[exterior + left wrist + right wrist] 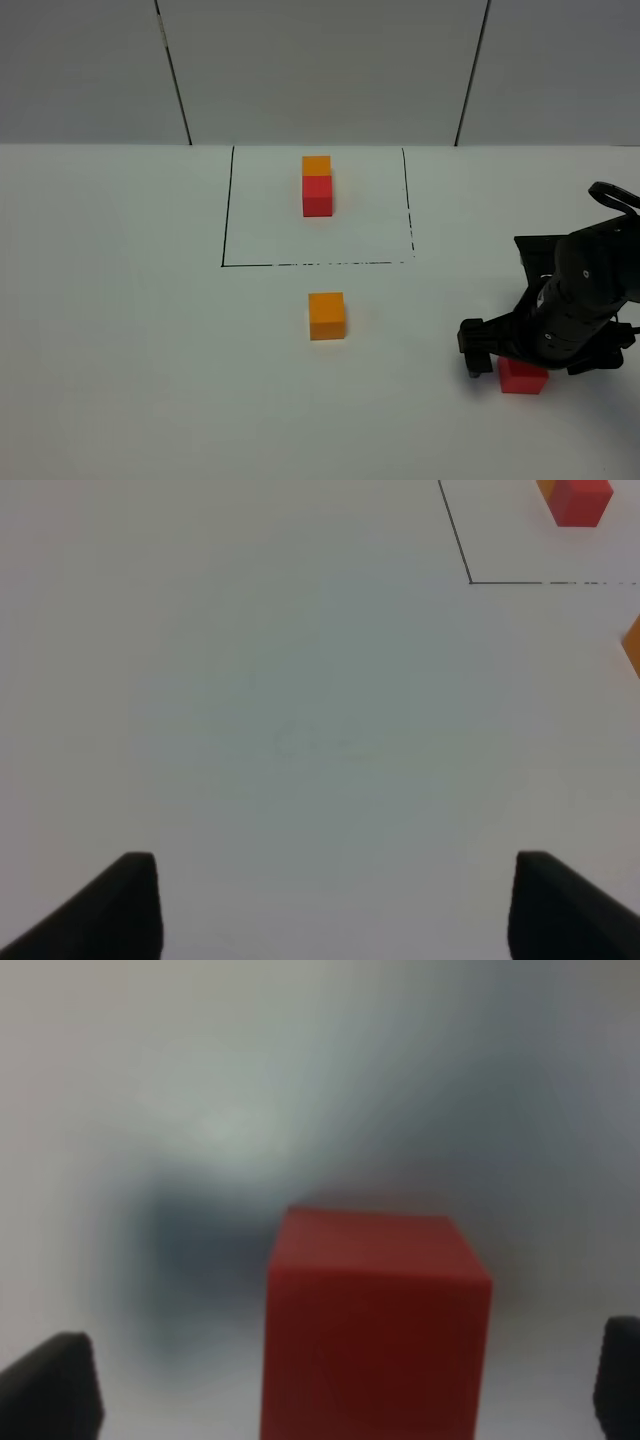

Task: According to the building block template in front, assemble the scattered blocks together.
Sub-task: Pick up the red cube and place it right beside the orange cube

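Currently the right gripper (345,1385) is hovering low at the near right, jaws spread wide either side of the red cube (523,378), seemingly not touching it, though the wrist view is blurred. The orange cube (326,316) is sitting at centre, just nearer than the black frame (228,210) enclosing the template (317,187). The left gripper (335,905) is hanging released over the table (120,330).

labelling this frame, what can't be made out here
Exterior high: the right arm covers part of the red cube; the left arm is out of frame.
Right wrist: the red cube is blurred and cut off at the edge.
Left wrist: the template and orange cube are clipped at the edge; only fingertips of the left gripper show.
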You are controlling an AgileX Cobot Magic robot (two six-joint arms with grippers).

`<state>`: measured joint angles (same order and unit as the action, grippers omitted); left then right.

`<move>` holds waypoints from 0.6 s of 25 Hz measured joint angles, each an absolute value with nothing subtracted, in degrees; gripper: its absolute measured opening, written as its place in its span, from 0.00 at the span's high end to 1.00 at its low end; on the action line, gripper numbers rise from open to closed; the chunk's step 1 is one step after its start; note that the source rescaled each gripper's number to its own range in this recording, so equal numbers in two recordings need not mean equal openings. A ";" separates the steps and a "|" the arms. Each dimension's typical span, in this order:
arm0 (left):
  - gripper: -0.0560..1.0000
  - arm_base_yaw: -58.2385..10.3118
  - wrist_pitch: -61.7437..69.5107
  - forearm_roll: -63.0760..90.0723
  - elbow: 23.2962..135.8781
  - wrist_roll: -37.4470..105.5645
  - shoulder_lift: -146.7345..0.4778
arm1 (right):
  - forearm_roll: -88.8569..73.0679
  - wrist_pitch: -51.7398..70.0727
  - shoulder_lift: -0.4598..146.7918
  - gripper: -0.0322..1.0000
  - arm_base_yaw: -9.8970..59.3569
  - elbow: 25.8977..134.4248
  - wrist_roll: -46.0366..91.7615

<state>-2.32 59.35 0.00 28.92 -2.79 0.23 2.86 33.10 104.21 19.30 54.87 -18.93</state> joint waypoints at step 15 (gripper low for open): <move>0.41 -2.32 59.35 0.00 28.92 -2.79 0.23 | 2.80 31.55 108.56 0.01 19.30 54.92 -19.04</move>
